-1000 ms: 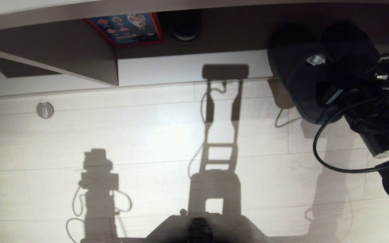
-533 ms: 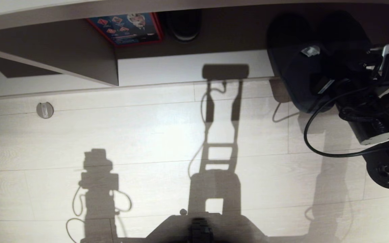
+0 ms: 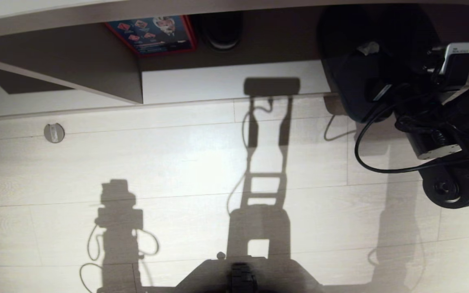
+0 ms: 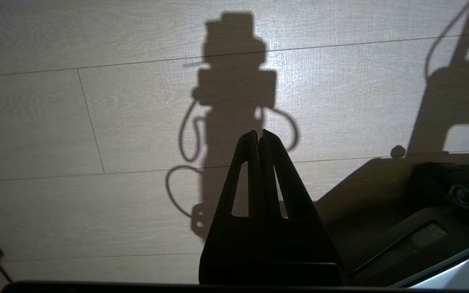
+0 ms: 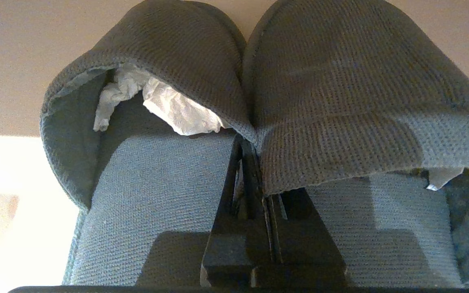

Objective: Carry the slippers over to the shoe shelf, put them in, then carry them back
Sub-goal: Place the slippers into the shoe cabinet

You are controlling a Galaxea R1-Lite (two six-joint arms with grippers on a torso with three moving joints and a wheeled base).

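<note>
Two slippers, head view: my right gripper (image 3: pixel 381 79) carries the slippers (image 3: pixel 352 89) at far right, a dark rounded mass with toes reaching over the pale base board into the shoe shelf (image 3: pixel 226 83).
Shoe shelf, head view: grey-brown laminate, a slanted divider panel (image 3: pixel 75 65) at left, a red-edged printed box (image 3: pixel 153 34) and a small black rounded object (image 3: pixel 222 30) deep inside.
Floor, head view: pale wood-grain planks (image 3: pixel 177 162) with a small round metal disc (image 3: pixel 54 132) at left.
Left wrist view: my left gripper (image 4: pixel 259 140) hangs over the planks, its black tapered fingers pressed together on nothing.
Right wrist view: my fingers (image 5: pixel 238 183) are pinched tight on the inner edges of both slippers, side by side; knitted blue-grey fabric, rounded toes, crumpled white paper (image 5: pixel 165 106) stuffed in one.
</note>
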